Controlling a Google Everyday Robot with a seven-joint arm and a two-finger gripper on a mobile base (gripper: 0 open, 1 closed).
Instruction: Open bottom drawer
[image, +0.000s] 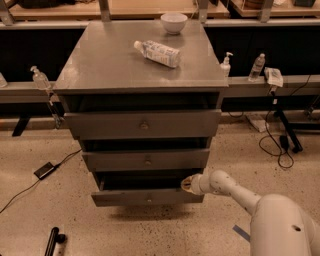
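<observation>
At the right end of the bottom drawer (130, 198), the lowest front of the grey cabinet (110, 60) and standing partly out, the gripper (187, 184) sits at its upper edge, grip state impossible to tell, the panel's long axis running leftward.

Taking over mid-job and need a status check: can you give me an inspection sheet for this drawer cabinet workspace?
Surface: grey cabinet top, two items on it.
Job's things: bottom drawer stands partly out, with a dark gap above its front.
Clutter: white bowl at the back edge; plastic bottle lying on its side.
Grippers: gripper at the bottom drawer's upper right corner.
Cables: black adapter with cable on the floor left; cable loops on the floor right.
Surroundings: left pump bottle and right pump bottle on side ledges.
</observation>
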